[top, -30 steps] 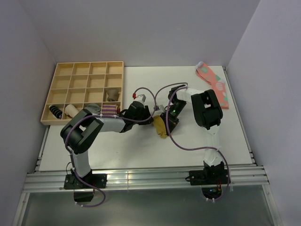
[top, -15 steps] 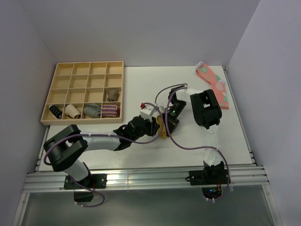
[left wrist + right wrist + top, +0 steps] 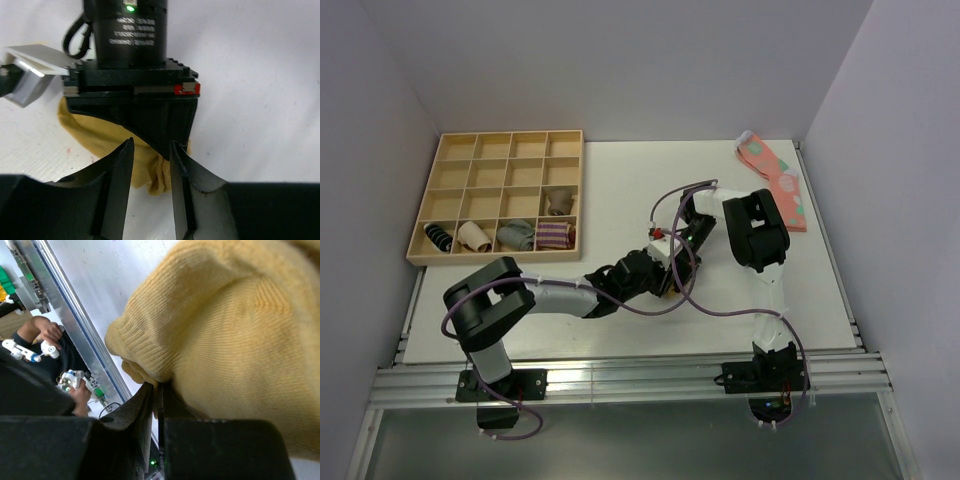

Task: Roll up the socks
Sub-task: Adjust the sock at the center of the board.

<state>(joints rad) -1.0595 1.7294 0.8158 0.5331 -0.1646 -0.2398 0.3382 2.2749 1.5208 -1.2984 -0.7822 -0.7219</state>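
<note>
The left arm (image 3: pixel 555 295) lies low over the table (image 3: pixel 570 340), elbow at the lower left of the top view and forearm stretched right toward the centre. There the left gripper (image 3: pixel 150 167) meets the right gripper (image 3: pixel 156 397). The right arm (image 3: pixel 757 235) rises from the lower right and folds back left to the same spot. The left jaws stand narrowly apart, straddling the right gripper's tip and a lump of the socks (image 3: pixel 87 137); whether they press the fabric cannot be told. The right jaws are pinched tight on a fold of the yellow knit. A second ago the left arm was folded, its gripper by the near right corner of the wooden tray (image 3: pixel 510 200), and more sock showed; the right arm has not moved. The socks lie mid-table beneath both grippers. From the left wrist they run from upper left to lower middle; from above only a sliver shows, so their long axis is unreadable there.
</note>
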